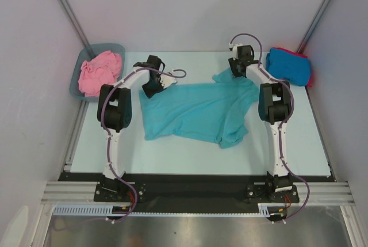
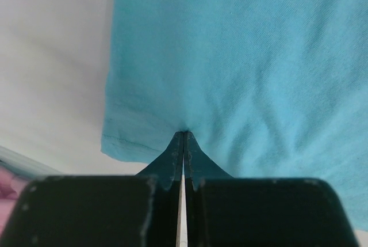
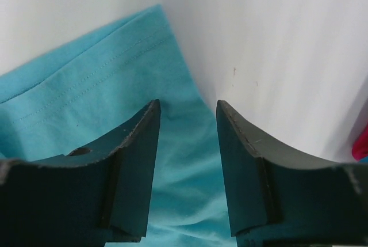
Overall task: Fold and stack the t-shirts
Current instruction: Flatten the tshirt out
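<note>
In the middle of the surface (image 1: 190,158) sits the teal t-shirt (image 1: 192,111), spread mostly flat but kinda skewed and wrinkly. One sleeve pokes out toward 1 o'clock and the bottom edge bunches a bit around 5 o'clock.

At the shirt's 11 o'clock corner, the left end effector (image 2: 183,136) has its fingers pressed together, with a little peak of teal cloth pinched right at the tips. The stitched hem runs just beside it.

Over at the 1 o'clock sleeve, the right end effector (image 3: 188,111) has its fingers apart. The tips come down either side of the sleeve's edge and teal cloth shows in the gap, so it's not clamped on anything as far as I can see.

Moving outward, the pink t-shirt (image 1: 99,73) is crumpled up inside the grey-blue tub (image 1: 117,47) at the surface's 10 o'clock corner, well apart from the teal one. At the 2 o'clock corner the bright blue t-shirt (image 1: 286,65) is folded and resting on the red t-shirt (image 1: 310,75). Only a thin red edge shows on the right side, and the right arm's wrist is just beside that stack.

Both arms reach in from their bases at 6 o'clock
</note>
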Available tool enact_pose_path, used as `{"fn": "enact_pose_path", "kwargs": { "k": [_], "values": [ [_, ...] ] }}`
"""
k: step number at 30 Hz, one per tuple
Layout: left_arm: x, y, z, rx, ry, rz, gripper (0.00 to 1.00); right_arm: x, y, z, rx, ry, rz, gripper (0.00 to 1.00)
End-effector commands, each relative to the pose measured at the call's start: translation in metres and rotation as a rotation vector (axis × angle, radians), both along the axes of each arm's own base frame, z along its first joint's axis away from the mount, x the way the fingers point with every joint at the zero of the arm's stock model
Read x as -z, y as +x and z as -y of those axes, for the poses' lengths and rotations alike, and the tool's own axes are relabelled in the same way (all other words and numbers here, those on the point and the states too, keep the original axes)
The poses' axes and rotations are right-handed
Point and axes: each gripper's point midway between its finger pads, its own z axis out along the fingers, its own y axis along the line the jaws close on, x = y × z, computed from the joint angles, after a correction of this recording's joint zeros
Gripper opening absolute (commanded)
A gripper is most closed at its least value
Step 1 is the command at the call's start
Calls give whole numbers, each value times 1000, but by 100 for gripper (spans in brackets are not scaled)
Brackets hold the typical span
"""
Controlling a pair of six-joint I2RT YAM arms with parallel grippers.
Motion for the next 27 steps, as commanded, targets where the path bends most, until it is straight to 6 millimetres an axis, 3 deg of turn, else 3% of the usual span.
{"fn": "enact_pose_path", "kwargs": {
  "k": [1, 6, 12, 27],
  "values": [
    [-19, 11, 3, 11, -24, 40, 0, 42, -51, -5, -29, 13, -222, 49],
    [-22, 13, 4, 9, -28, 49, 0, 51, -61, -1, -30, 13, -258, 47],
    [-26, 13, 4, 10, -27, 54, 0, 46, -60, 8, -11, 13, -250, 10],
    [-22, 3, 3, 44, -20, 7, 0, 20, -24, 64, 152, -81, -126, 5]
  ]
}}
